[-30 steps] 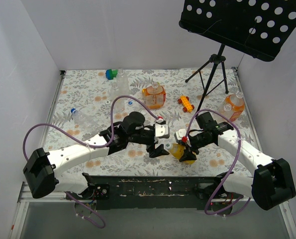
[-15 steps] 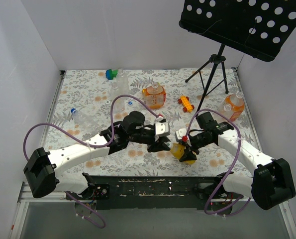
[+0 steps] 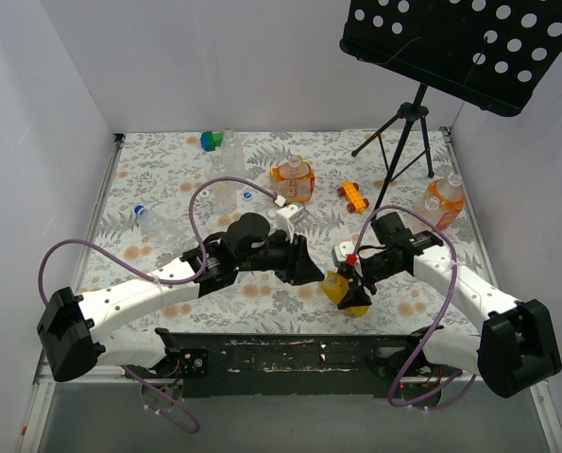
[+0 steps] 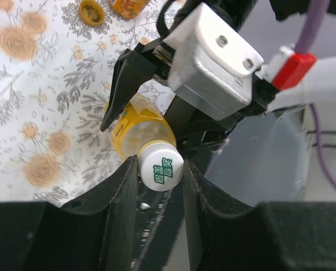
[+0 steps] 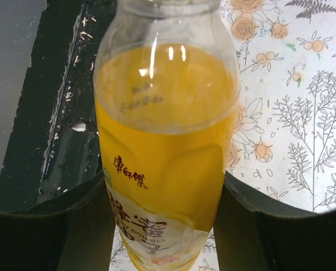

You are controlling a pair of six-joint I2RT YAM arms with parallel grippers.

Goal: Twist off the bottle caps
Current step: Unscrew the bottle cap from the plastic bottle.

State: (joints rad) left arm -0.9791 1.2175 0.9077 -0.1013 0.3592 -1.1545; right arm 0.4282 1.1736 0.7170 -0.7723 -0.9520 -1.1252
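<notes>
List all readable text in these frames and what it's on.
"康师傅": label of the yellow-drink bottle, right wrist view.
Larger dark characters below it: cut off, unreadable.
Green print on the white cap: too blurred to read.
Labels on the middle orange bottle and right orange bottle, top view: too small to read.

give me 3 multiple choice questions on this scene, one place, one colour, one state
1. The toy car lies:
A) between the orange bottles
B) left of both
C) right of both
2. The cap on the yellow bottle is:
A) blue
B) white
C) red
3. The left claw is:
A) wide open
B) shut on the cap
C) shut on nothing
Answers: 1 A, the top view shows one on each side. 2 B, white with green print. 3 B, it pinches the cap's sides.
</notes>
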